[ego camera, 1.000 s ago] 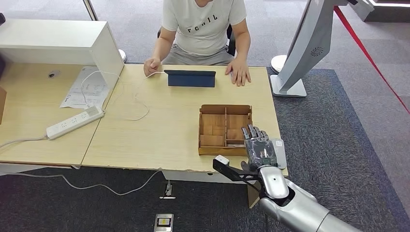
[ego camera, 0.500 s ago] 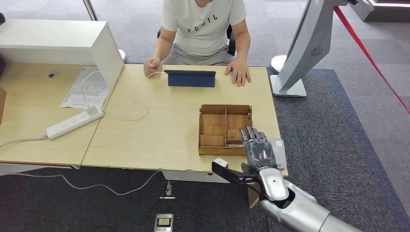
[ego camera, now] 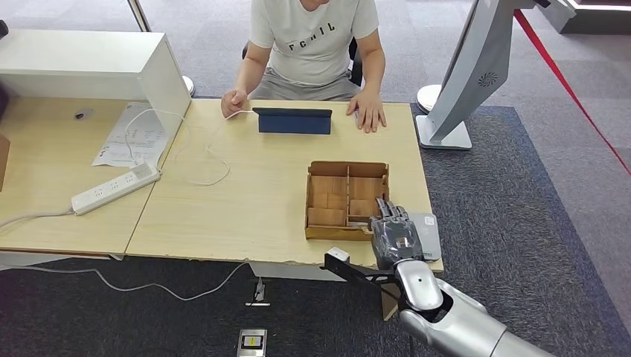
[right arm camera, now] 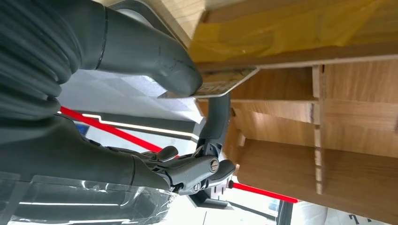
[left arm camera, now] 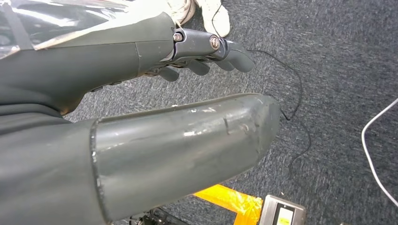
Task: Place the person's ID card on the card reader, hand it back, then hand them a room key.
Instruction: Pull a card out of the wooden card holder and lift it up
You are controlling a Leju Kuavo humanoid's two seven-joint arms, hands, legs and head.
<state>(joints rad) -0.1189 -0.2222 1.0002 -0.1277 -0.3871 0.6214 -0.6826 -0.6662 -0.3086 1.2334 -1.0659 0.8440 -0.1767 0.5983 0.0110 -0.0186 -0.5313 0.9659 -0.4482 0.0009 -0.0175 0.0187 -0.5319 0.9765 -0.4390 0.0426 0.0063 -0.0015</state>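
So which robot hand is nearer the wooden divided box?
Right. The right hand sits at the wooden divided box's near right corner, pinching a card. The left hand hangs over the carpet floor.

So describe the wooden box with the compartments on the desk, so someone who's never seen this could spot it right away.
Start at the light wooden desk where the person sits. On the robot's side, near the right front edge, lies a low open-topped wooden box split by dividers, with the right hand at its near corner. Unlike the flat blue tablet case and white power strip, it is brown with compartments.
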